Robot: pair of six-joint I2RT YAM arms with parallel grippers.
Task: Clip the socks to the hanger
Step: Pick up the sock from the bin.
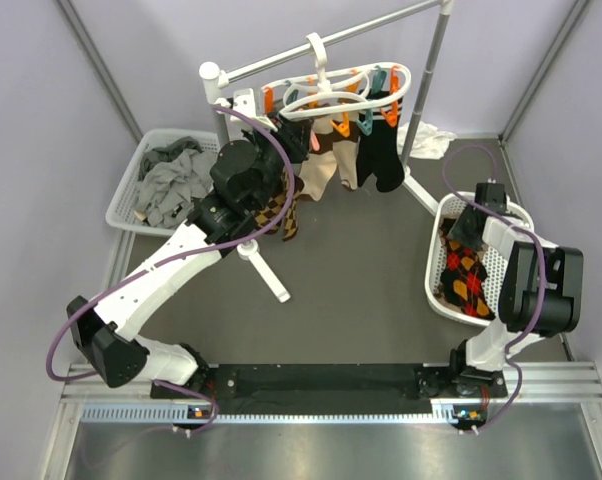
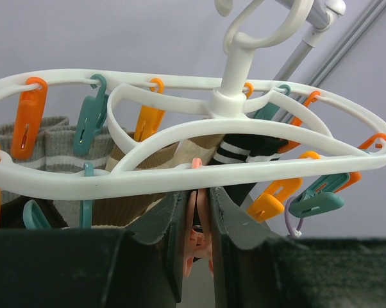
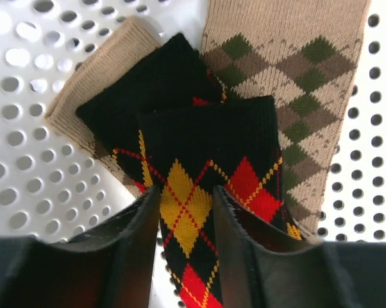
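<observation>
Socks (image 1: 366, 150) hang clipped to the white hanger (image 1: 331, 80) on a rail (image 1: 271, 58) near the far edge of the table (image 1: 361, 270), seen from above. More lie in a basket (image 1: 433, 270) at the right edge, where the right gripper (image 1: 468, 230) reaches in.

Left wrist view: the left gripper (image 2: 198, 199) is squeezed almost closed on 1 peach clip (image 2: 194, 247) under the hanger's ring.

Right wrist view: fingers partly apart, 1 on each side of a flat black diamond-patterned sock (image 3: 206, 141) beside a tan sock (image 3: 295, 64), not pinching it.

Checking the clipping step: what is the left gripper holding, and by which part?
A salmon clip hanging below the hanger, pinched by its sides between the fingers of the left gripper.
</observation>
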